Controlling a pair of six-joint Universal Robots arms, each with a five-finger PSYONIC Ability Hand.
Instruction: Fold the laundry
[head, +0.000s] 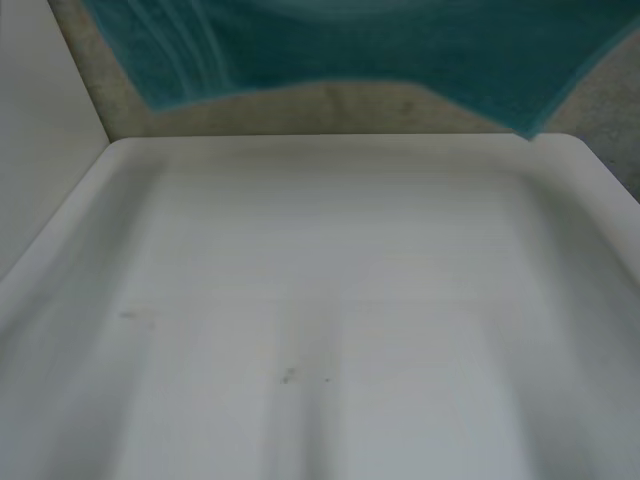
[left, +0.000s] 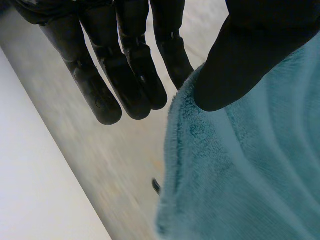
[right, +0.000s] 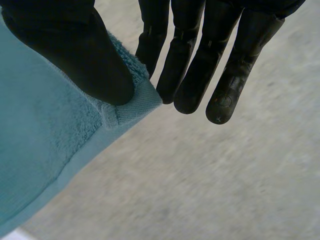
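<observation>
The white surface (head: 320, 330) lies nearest; the teal towel (head: 400, 50) hangs past its far edge. My right hand (right: 70, 50) pinches a hemmed corner under the thumb, my left hand (left: 250, 55) an edge. Both grips look shallow: a tug could slip one.

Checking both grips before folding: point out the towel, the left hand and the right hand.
towel (head: 400, 50), head view, its hanging middle.
left hand (left: 245, 60), left wrist view, thumb on towel.
right hand (right: 75, 55), right wrist view, thumb on towel corner.
</observation>
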